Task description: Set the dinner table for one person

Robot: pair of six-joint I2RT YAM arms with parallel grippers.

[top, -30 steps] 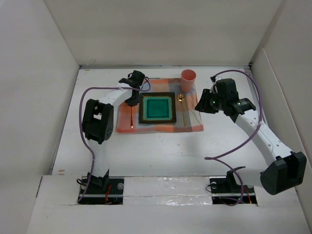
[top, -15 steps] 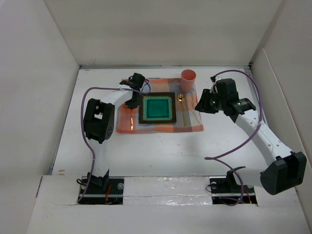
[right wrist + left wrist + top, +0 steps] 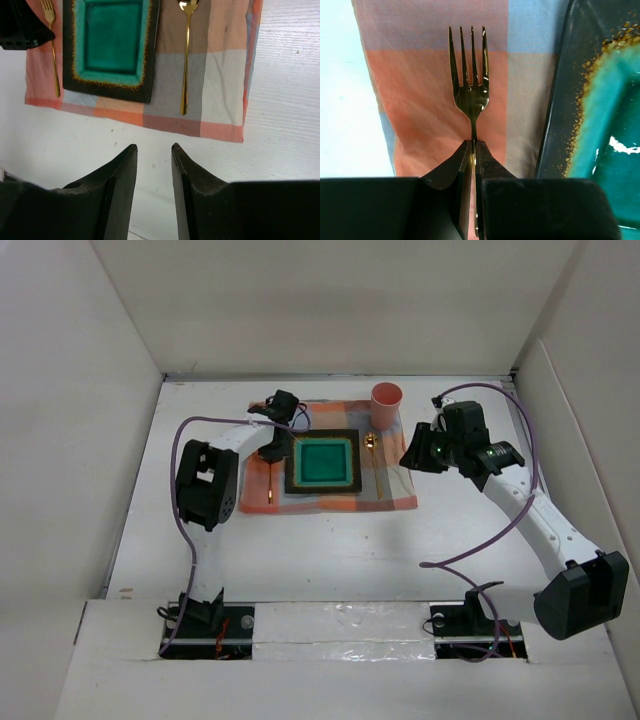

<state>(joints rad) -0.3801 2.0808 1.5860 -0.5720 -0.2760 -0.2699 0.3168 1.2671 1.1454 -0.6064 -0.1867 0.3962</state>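
On the white dinner table point(image 3: 330, 550) lies an orange-and-blue checked cloth point(image 3: 392, 490). On it is a square dark plate point(image 3: 322, 462) with a teal centre. A gold fork point(image 3: 470, 87) lies along the plate's left side, tines pointing away from me. My left gripper point(image 3: 473, 146) is shut on the fork's handle just below the neck, low over the cloth point(image 3: 420, 100). A gold spoon point(image 3: 186, 60) lies to the right of the plate point(image 3: 110, 45). My right gripper point(image 3: 153, 147) is open and empty, above the bare table near the cloth's front right corner.
A pink cup point(image 3: 386, 402) stands at the cloth's far right corner. White walls enclose the table on the left, back and right. The right arm point(image 3: 520, 490) reaches along the right side.
The left wrist has come down a little, still holding the fork. The right arm has not moved.
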